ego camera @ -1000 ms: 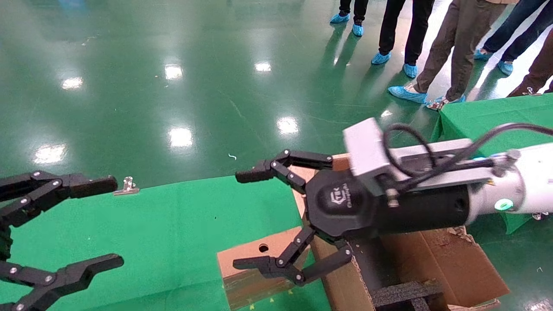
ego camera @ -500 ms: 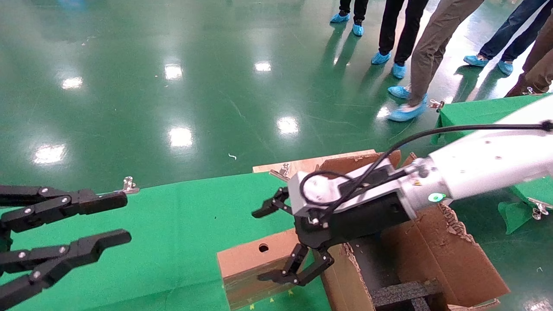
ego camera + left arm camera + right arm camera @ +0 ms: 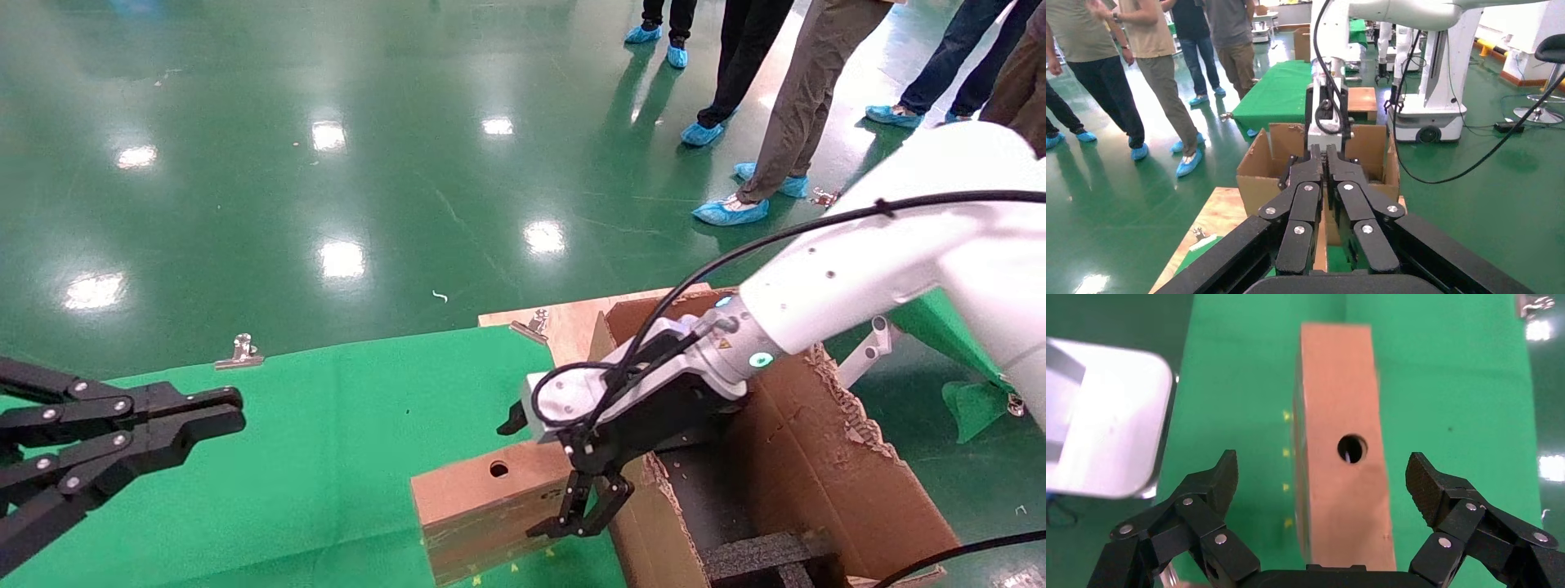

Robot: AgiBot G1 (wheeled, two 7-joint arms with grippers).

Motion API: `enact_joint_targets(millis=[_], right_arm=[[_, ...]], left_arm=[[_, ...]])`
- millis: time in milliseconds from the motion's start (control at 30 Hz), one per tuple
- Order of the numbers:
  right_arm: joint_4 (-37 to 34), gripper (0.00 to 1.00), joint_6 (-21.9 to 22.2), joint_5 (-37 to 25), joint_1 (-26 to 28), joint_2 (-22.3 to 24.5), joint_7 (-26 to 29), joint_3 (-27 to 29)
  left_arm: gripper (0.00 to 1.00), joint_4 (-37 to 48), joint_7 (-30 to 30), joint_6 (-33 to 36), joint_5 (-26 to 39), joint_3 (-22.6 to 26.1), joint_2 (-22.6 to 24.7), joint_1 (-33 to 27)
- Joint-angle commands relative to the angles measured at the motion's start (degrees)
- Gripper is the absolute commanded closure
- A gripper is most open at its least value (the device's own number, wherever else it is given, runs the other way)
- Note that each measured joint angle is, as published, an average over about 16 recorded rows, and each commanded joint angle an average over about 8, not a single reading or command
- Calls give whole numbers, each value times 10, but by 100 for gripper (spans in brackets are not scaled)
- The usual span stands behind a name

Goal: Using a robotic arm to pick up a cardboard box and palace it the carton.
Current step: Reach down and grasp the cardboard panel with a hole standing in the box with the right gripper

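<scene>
**Right hand spread over the holed cardboard box**

The cardboard box (image 3: 482, 506) is seen standing on edge on the green-covered bench (image 3: 343, 441), its narrow face with the round hole turned upward and its scuffed broad face turned toward the camera. It is placed just beside the carton (image 3: 817, 482), whose ragged flaps and black foam insert (image 3: 764, 555) are visible at the bench's right end.

The robotic arm (image 3: 858, 269) is reached in from the right and bent downward, and its right hand (image 3: 543, 478) is held directly above the box at the end nearest the carton. In the right wrist view the fingers (image 3: 1206, 493) are shown wide apart, one on each side of the box (image 3: 1343, 447), with green cloth visible between each fingertip and the cardboard; nothing is gripped. Small yellow marks are seen on the cloth along one long side of the box.

The left hand (image 3: 221, 412) is held above the bench's left part, well apart from the box, with its fingers (image 3: 1306, 180) brought together and nothing between them.

A metal clip (image 3: 239, 353) is seen at the bench's far edge. No writing or label can be read on box or carton.
</scene>
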Motion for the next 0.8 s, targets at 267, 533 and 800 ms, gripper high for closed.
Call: enact_joint_targets(millis=[267, 533, 800], right_arm=[[-30, 0, 3, -33, 43, -40, -45, -80], [-42, 31, 8, -33, 55, -58, -69, -114], [-45, 100, 9, -35, 61, -62, -76, -125]], left_arm=[[100, 0, 0, 0, 0, 0, 0, 0], [25, 0, 0, 0, 0, 1, 0, 0], [0, 0, 0, 0, -1, 1, 0, 0]])
